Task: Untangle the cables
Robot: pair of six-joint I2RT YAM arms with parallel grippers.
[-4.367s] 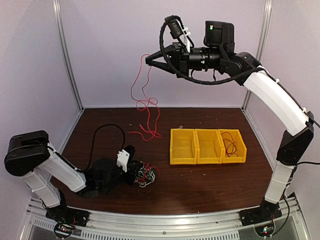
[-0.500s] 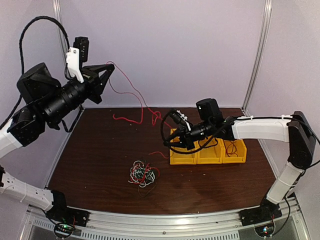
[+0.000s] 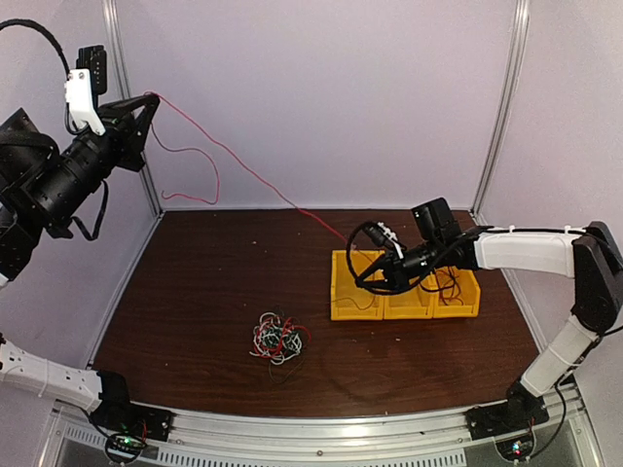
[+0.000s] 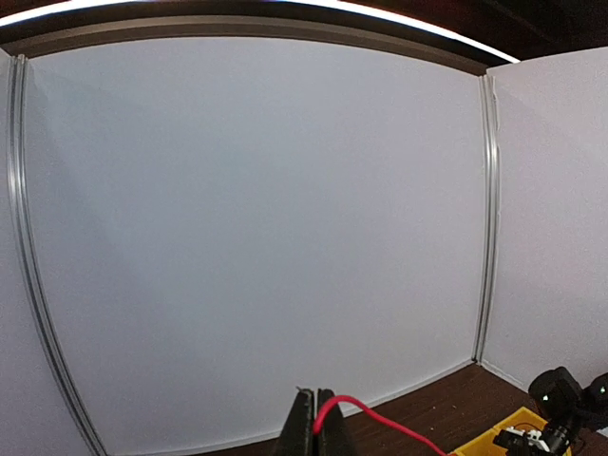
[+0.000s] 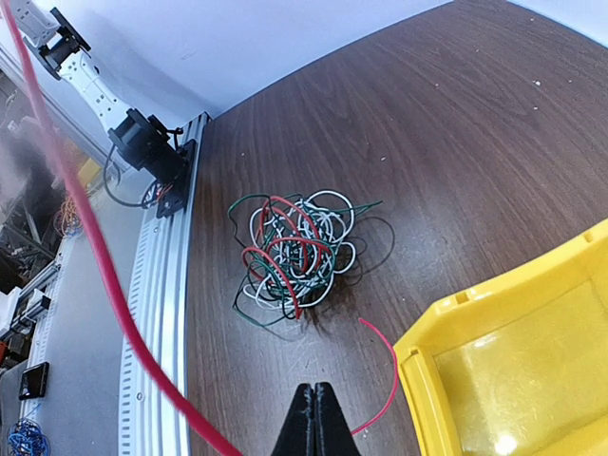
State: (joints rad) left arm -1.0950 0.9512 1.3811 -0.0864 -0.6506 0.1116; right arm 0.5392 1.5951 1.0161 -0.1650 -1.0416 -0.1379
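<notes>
**Top view.** The left claw (image 4: 314, 419) is raised high at 10 o'clock, off the edge of the counter (image 3: 195, 282). Its fingers are pressed together on one red cable (image 3: 243, 163), and the left wrist view shows the cable emerging from the closed tips. From there the cable runs taut, slanting down toward 4 o'clock, to the right claw (image 5: 312, 419). That claw hangs low over the leftmost of three yellow bins (image 3: 407, 313) at 3 o'clock, with its fingers likewise clamped on the cable. A loose end hangs below the left claw, before the back wall. The bundle of cables (image 3: 277, 338), in red, white, green and black, lies on the counter at 6 o'clock, apart from both claws and near the bins.
</notes>
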